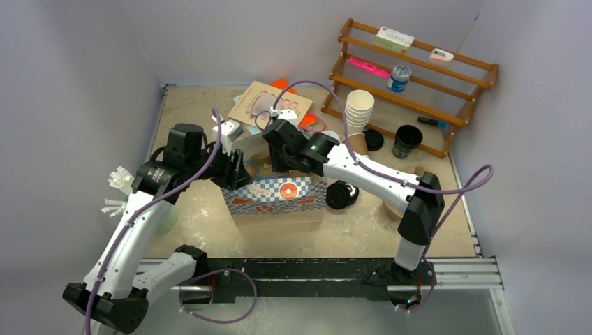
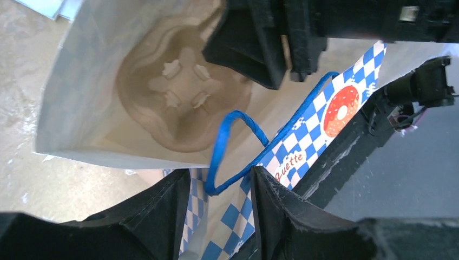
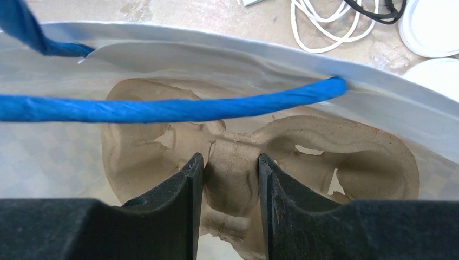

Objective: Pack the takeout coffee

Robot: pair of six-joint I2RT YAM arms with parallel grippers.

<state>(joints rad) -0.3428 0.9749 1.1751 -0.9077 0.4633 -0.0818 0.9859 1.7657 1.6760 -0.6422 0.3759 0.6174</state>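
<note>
The black lidded cup (image 1: 341, 196) lies on its side on the table (image 1: 433, 223), just right of the checkered paper bag (image 1: 279, 199) and outside it. It is right of and nearer than the right gripper (image 3: 230, 179), well apart from the left gripper (image 2: 219, 189).

The right gripper hangs in the bag's open mouth, its 2 fingers parted by a narrow gap. The middle ridge of the brown cup carrier (image 3: 303, 141) is held in that gap, above the bag's floor.

At the bag's left end, the left gripper's fingers stand narrowly either side of the bag wall, below a blue handle (image 2: 233, 141); whether they pinch it cannot be told.
</note>
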